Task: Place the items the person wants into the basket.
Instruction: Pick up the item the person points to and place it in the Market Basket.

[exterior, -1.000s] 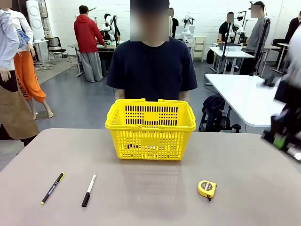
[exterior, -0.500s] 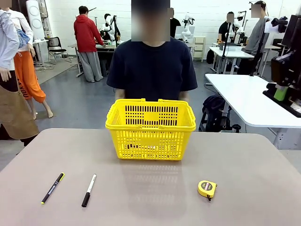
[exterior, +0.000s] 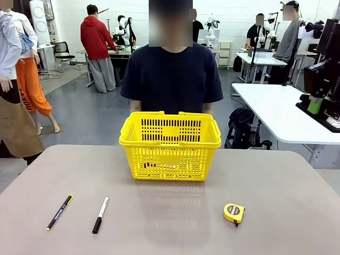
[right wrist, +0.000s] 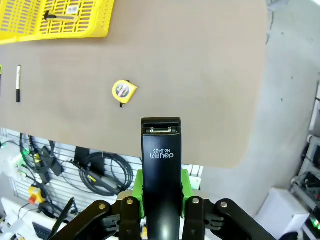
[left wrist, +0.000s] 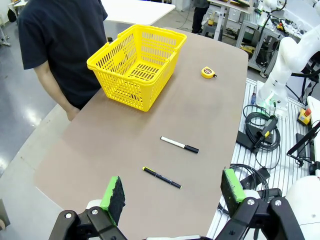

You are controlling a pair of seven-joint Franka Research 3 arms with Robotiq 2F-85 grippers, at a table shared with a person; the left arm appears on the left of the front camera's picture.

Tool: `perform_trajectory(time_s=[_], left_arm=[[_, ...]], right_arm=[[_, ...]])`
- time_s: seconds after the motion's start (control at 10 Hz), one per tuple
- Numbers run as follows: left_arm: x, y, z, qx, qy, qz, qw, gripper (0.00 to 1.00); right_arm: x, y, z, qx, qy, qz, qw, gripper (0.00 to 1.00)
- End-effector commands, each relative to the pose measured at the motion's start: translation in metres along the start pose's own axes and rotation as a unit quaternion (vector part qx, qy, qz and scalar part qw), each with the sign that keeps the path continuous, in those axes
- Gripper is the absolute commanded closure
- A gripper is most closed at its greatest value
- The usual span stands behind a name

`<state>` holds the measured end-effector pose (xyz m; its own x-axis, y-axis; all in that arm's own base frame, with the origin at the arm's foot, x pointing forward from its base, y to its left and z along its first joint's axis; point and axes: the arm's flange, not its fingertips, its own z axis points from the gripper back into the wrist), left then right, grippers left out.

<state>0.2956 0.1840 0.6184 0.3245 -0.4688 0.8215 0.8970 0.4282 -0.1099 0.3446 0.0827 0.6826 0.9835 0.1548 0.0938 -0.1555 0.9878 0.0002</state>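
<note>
Black, with pale print on its top, the stapler (right wrist: 161, 160) is clamped between the green pads (right wrist: 186, 181) of the right pincer (right wrist: 161, 186), whose jaws are closed on its rear part. Its long axis runs in line with the fingers. The free end points away from the wrist and down toward the brown surface (right wrist: 200, 75), with the stapler held high at the robot's right side. In the front view that arm stands raised at the right edge.

The yellow tape measure (exterior: 234, 213) lies flat on the right part of the surface, well apart from the yellow basket (exterior: 170, 146). The basket stands at the far side, just in front of the person (exterior: 171, 79). A slim dark thing (right wrist: 59, 16) lies inside the basket; it may be the utility knife, but it is too small to tell.

The left pincer (left wrist: 172, 192) hangs with its jaws wide apart, tilted over the surface's left end. Below it lie the black pen with yellow end (left wrist: 161, 177) and the black-and-white marker (left wrist: 180, 145), side by side.
</note>
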Motion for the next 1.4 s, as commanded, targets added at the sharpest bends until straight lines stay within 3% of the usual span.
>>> perform_trajectory(time_s=[0.0,0.1,0.2,0.3,0.4,0.6,0.9,1.0,1.3], left_arm=[[0.000,0.000,0.002,-0.002,-0.006,-0.012,1.000,0.00],[0.000,0.000,0.002,-0.002,-0.006,-0.012,1.000,0.00],[0.000,0.000,0.002,-0.002,-0.006,-0.012,1.000,0.00],[0.000,0.000,0.002,-0.002,-0.006,-0.012,1.000,0.00],[0.000,0.000,0.002,-0.002,-0.006,-0.012,1.000,0.00],[0.000,0.000,0.002,-0.002,-0.006,-0.012,1.000,0.00],[0.000,0.000,0.002,-0.002,-0.006,-0.012,1.000,0.00],[0.000,0.000,0.002,-0.002,-0.006,-0.012,1.000,0.00],[0.000,0.000,0.002,-0.002,-0.006,-0.012,1.000,0.00]], right_arm=[[-0.002,0.000,0.001,0.001,0.002,0.009,1.000,1.00],[-0.002,0.000,0.001,0.001,0.002,0.009,1.000,1.00],[0.000,0.000,0.000,0.000,0.000,0.000,1.000,0.68],[0.032,0.034,0.009,-0.065,0.004,0.109,0.992,0.68],[0.071,0.067,0.015,-0.091,-0.014,0.191,0.977,0.68],[0.149,0.136,0.008,-0.076,-0.058,0.319,0.943,0.68],[0.240,0.221,-0.038,-0.006,-0.051,0.409,0.911,0.68],[0.259,0.234,-0.055,0.006,-0.062,0.424,0.903,0.68],[0.294,0.246,-0.102,0.030,-0.033,0.462,0.886,0.68]])
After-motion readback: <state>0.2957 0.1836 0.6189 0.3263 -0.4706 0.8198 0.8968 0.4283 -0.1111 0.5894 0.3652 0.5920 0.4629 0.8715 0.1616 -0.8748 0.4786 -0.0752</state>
